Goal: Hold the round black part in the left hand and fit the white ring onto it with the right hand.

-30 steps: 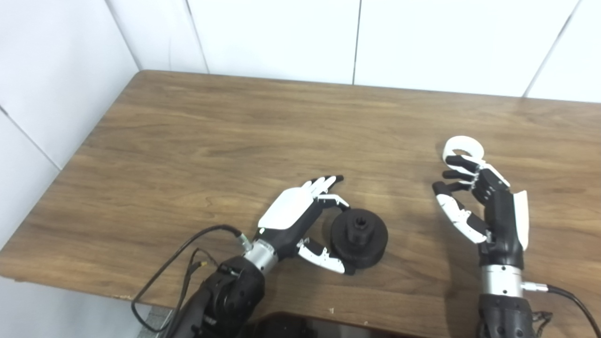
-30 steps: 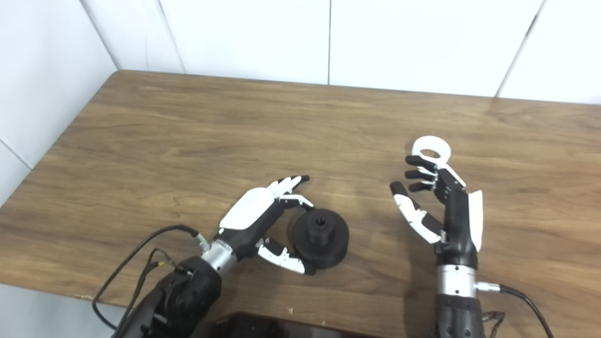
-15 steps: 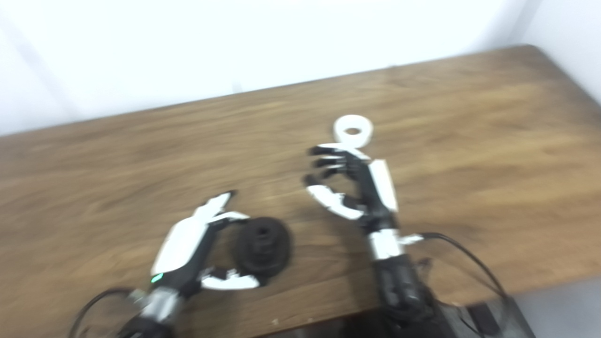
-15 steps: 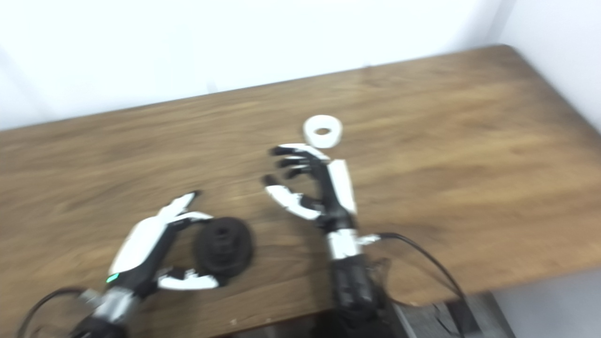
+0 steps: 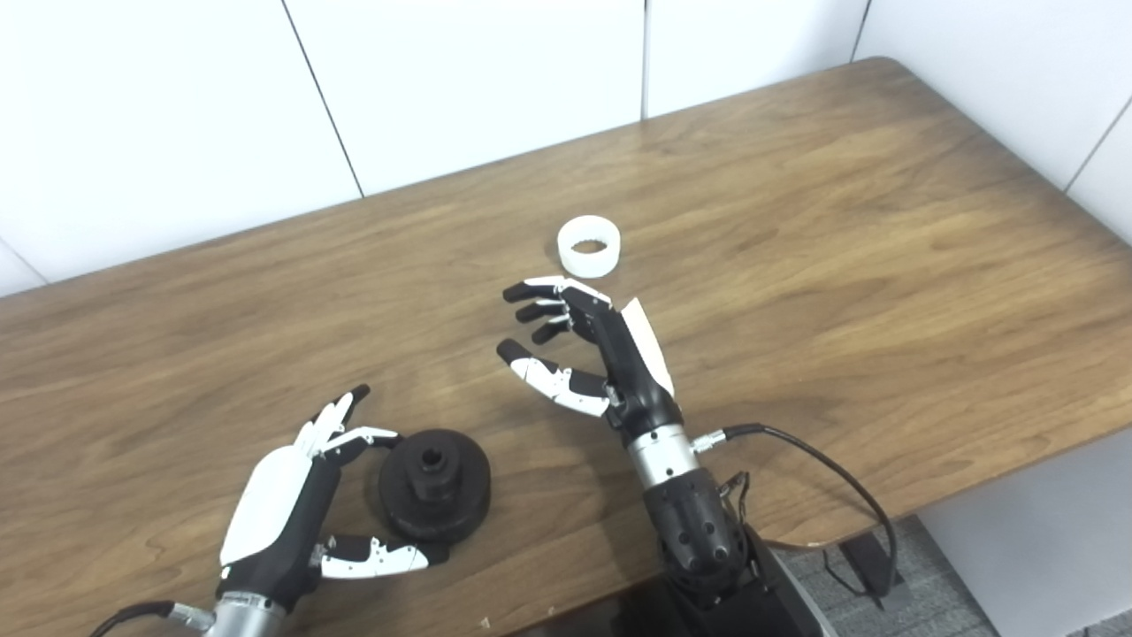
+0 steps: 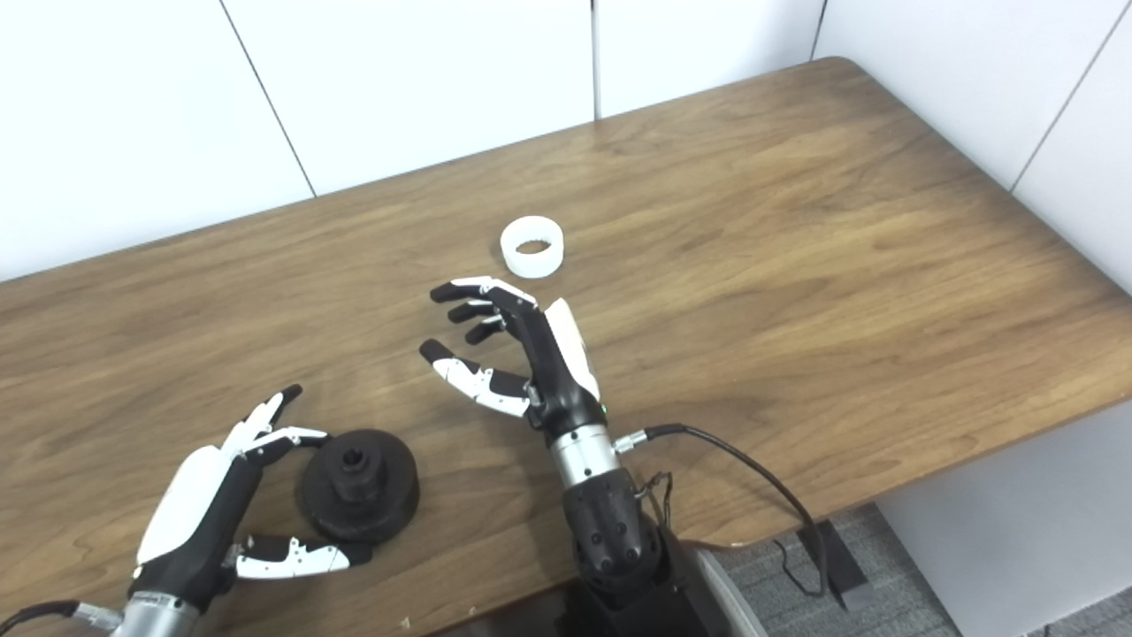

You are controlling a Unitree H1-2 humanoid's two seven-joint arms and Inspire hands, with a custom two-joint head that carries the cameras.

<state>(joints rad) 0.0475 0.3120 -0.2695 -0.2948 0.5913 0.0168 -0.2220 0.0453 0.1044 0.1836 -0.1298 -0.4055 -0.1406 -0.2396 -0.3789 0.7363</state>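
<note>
Fingers spread on both hands, nothing held: left hand (image 5: pixel 283 513) cups around black part (image 5: pixel 435 484) near the table's (image 5: pixel 840 265) near edge; right hand (image 5: pixel 588 354) hovers just short of ring (image 5: pixel 589 245), farther off. Part looks stiff and heavy, so grasp its outer rim. Ring looks light, rigid, maybe slick; pinch across its wall.

You have a table (image 5: pixel 796 221) of brown wood-grain finish, smooth with a soft sheen. The white ring (image 5: pixel 589 245), at about 12 o'clock from the right hand (image 5: pixel 601 354), looks like matt plastic. The round black part (image 5: pixel 435 482), at 3 o'clock from the left hand (image 5: pixel 292 513), is dull, matt black, seemingly plastic. Both hands show glossy white shells over matt black parts, with bright metal wrist collars. The wall (image 5: pixel 442 80) behind is smooth white panelling.
</note>
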